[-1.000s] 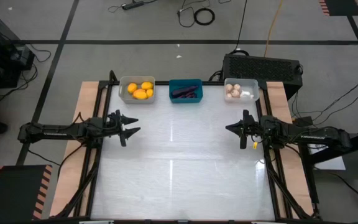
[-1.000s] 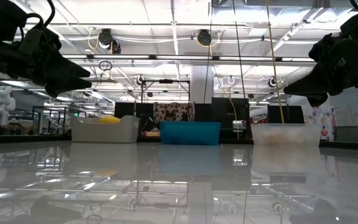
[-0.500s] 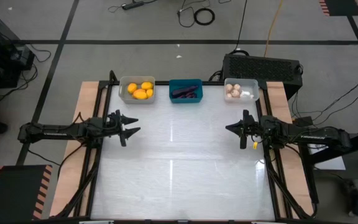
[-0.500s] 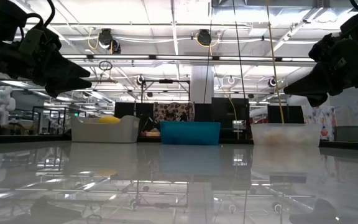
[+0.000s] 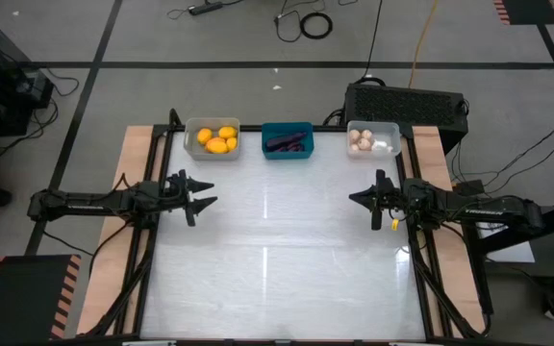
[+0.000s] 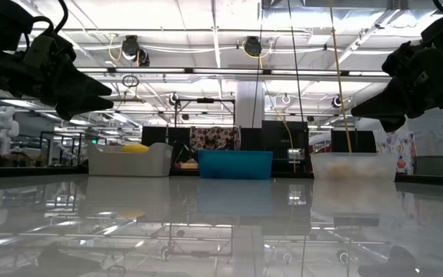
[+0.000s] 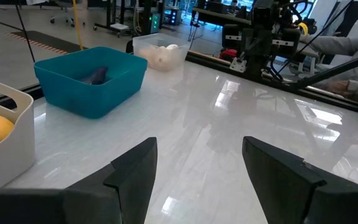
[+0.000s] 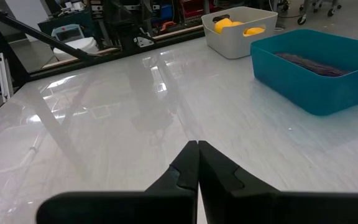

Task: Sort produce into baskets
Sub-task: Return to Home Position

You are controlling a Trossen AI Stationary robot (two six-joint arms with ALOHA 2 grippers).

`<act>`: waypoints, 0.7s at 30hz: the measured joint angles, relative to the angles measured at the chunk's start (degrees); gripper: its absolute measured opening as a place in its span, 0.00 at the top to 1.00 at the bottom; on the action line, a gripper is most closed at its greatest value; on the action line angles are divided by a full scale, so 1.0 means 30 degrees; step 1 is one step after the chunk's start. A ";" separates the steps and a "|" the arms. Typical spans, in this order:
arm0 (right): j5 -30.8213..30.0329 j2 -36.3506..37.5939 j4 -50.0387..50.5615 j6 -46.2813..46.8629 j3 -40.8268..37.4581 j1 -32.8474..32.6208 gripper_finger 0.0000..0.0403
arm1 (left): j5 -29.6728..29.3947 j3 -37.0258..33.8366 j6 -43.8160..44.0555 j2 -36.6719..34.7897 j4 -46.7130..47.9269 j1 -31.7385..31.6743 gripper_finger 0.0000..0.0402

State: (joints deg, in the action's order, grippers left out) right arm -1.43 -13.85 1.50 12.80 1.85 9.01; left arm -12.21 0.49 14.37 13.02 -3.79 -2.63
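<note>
Three baskets stand in a row along the table's far edge. The light grey basket [image 5: 213, 138] holds yellow-orange fruits [image 5: 217, 144]. The teal basket [image 5: 288, 140] holds dark purple pieces [image 5: 287, 143]. The translucent white basket [image 5: 373, 138] holds pale bulbs [image 5: 361, 141]. My left gripper [image 5: 207, 192] hovers open at the table's left edge, above the surface, with nothing between its fingers [image 7: 135, 171]. My right gripper [image 5: 356, 198] hovers shut at the table's right edge, fingers together [image 8: 197, 165], holding nothing.
A large black box [image 5: 407, 100] stands behind the table's far right corner. The white tabletop [image 5: 277, 250] between the arms and toward the near edge bears no objects. Cables lie on the floor beyond the table.
</note>
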 joint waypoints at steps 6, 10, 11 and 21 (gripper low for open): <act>0.0000 0.0000 0.0000 0.0000 0.0000 0.0000 1.00 | 0.0000 0.0001 0.0000 0.0000 0.0000 0.0002 0.39; 0.0006 0.0000 0.0001 0.0000 0.0000 0.0000 1.00 | 0.0000 0.0002 0.0000 -0.0002 0.0000 0.0006 0.39; 0.0003 0.0000 0.0000 0.0000 0.0000 0.0000 1.00 | -0.0003 0.0000 0.0000 -0.0002 0.0000 0.0000 0.39; 0.0000 0.0000 0.0007 0.0000 0.0000 0.0000 1.00 | 0.0000 0.0000 0.0000 -0.0003 0.0000 0.0004 0.39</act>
State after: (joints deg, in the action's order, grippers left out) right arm -1.43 -13.85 1.52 12.80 1.85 9.02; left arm -12.21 0.49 14.37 13.01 -3.79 -2.62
